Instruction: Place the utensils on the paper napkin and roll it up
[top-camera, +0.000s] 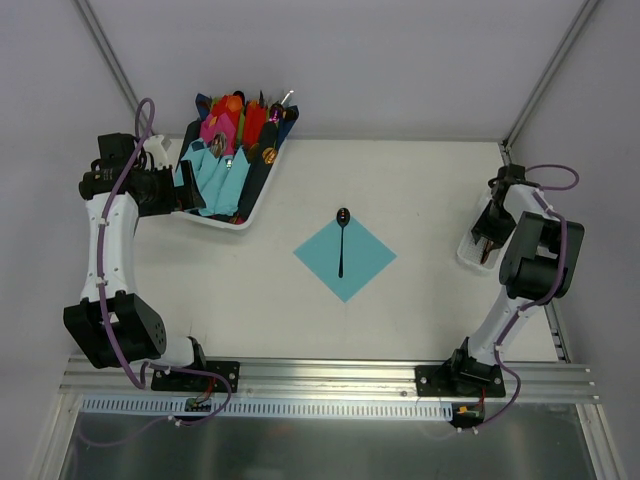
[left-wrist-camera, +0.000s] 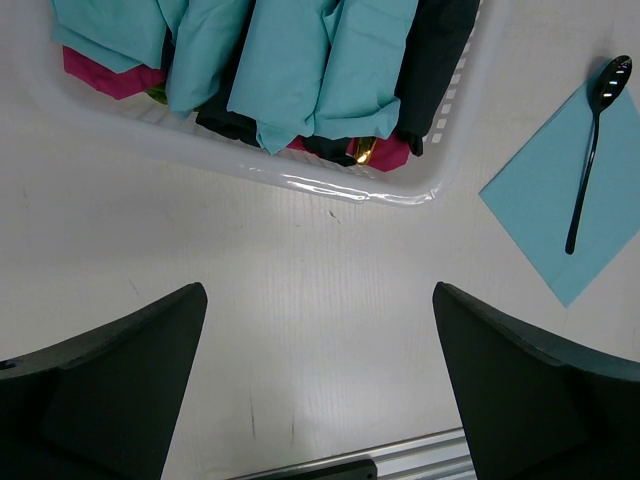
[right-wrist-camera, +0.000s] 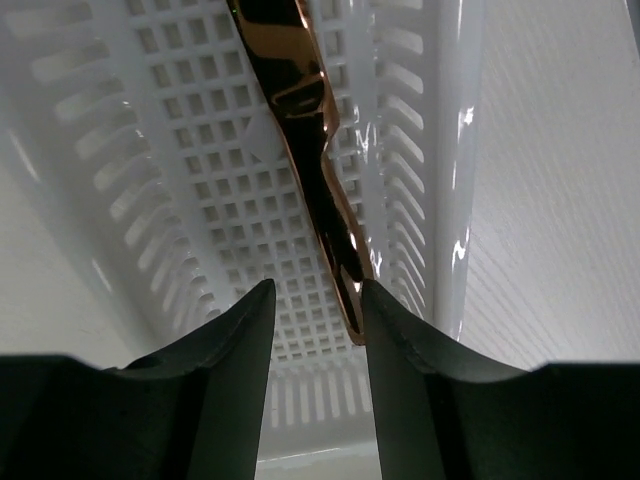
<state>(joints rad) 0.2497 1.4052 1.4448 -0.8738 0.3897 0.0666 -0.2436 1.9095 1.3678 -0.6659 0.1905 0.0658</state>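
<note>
The teal paper napkin (top-camera: 345, 255) lies flat as a diamond mid-table, with a dark spoon (top-camera: 341, 240) lying on it, bowl pointing away. Both show in the left wrist view, napkin (left-wrist-camera: 560, 190) and spoon (left-wrist-camera: 590, 130). My right gripper (top-camera: 487, 240) reaches down into a small white basket (top-camera: 468, 252) at the right. In the right wrist view its jaws (right-wrist-camera: 318, 290) are partly open around the end of a coppery-brown utensil handle (right-wrist-camera: 300, 100), which rests against the right finger. My left gripper (top-camera: 188, 195) is open and empty over bare table (left-wrist-camera: 318, 292) beside the tray.
A white tray (top-camera: 255, 205) at the back left holds teal (top-camera: 215, 175), pink, red and navy napkin rolls with cutlery; its rim (left-wrist-camera: 330, 185) lies just ahead of my left fingers. The basket's slotted walls (right-wrist-camera: 180, 150) surround my right fingers. An aluminium rail runs along the near edge.
</note>
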